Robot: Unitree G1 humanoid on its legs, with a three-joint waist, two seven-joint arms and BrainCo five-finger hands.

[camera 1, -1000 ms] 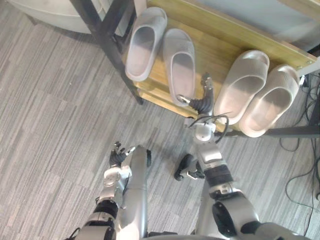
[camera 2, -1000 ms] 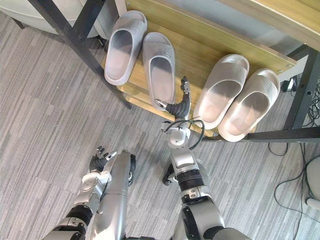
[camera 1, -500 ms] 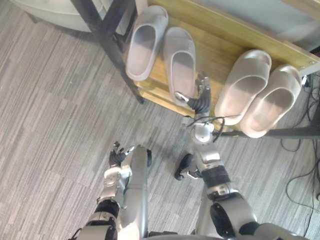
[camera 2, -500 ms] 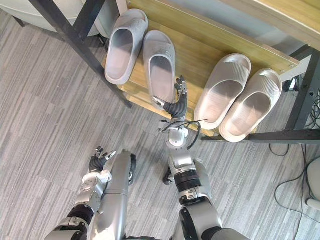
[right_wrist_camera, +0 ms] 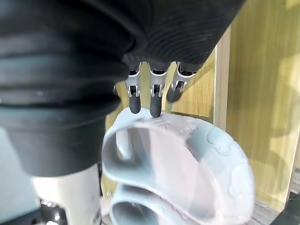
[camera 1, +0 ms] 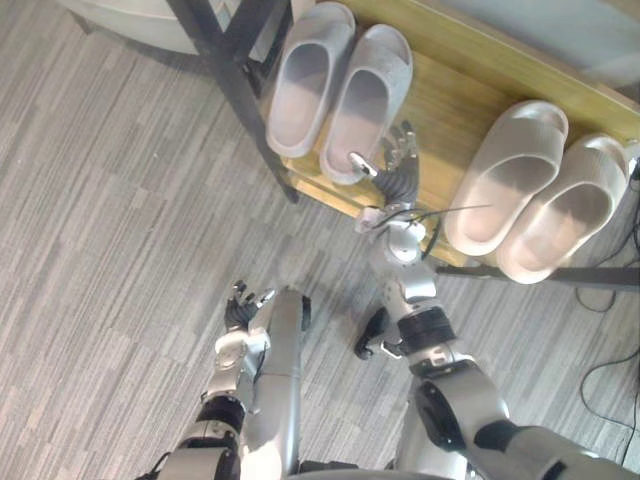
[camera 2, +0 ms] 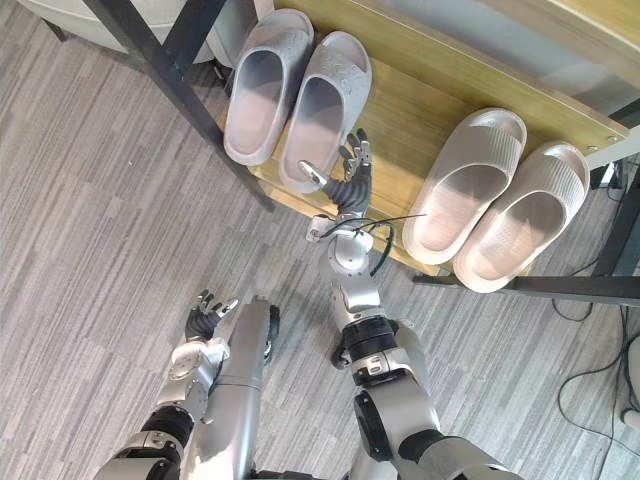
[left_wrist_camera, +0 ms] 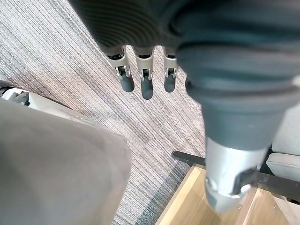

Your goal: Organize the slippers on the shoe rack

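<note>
Fingers (right_wrist_camera: 156,101) of the right hand (camera 1: 397,170) are lying straight and unclenched, grasping nothing, with their tips resting against the rim of the inner grey slipper (camera 1: 365,95). I am holding them flat because, as I judge it, a flat hand nudges a slipper sideways better than a pinch would.

That slipper is sitting on the wooden shelf (camera 1: 450,95) of the shoe rack. Its side is touching the outer grey slipper (camera 1: 305,85), both toes are pointing to the back, and both heels are lying at the front edge. Well apart on the same shelf, the beige slippers (camera 1: 505,175) are lying side by side at a slant.

The left hand (camera 1: 243,312) is hanging low over the carpet (camera 1: 120,200), fingers relaxed and empty, since one hand seems enough for this. To my eye the job is looking nearly done, though the beige slippers may be wanting a straightening push.
</note>
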